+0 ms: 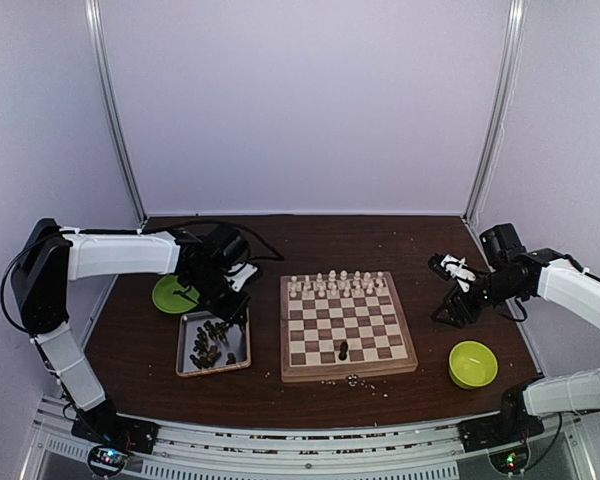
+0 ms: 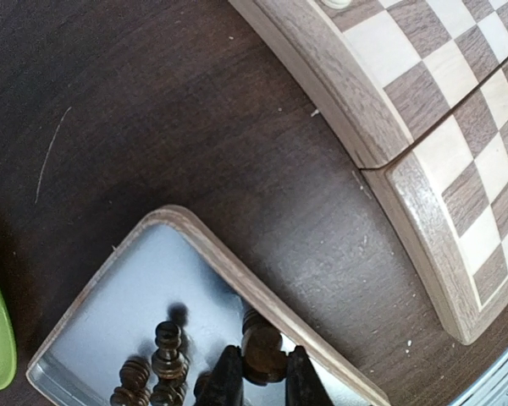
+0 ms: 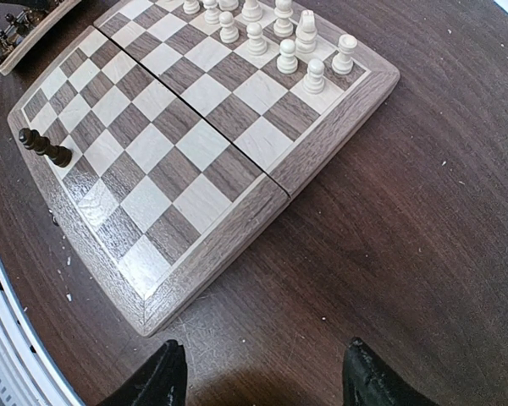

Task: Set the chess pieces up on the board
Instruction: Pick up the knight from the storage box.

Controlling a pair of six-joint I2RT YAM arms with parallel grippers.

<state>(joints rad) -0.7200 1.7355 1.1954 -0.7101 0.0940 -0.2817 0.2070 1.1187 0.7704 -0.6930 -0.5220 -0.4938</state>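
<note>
Left end effector (image 2: 264,365) grips dark chessman (image 2: 261,340) at tray (image 2: 224,264) rim

Pale lilac walls (image 1: 300,100); metal corner posts (image 1: 115,110); dark wooden table (image 1: 330,240); soft even light.

A robotics lab cell is indicated: the tabletop (image 1: 310,240) is enclosed by plain pale panels (image 1: 300,100) (framed by metal posts (image 1: 115,110)), with left arm (image 1: 115,254) and right arm (image 1: 580,290) bolted at its edge.

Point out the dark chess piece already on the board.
The lone dark piece at the near side of the board; all others sit in the metal tray.
</note>
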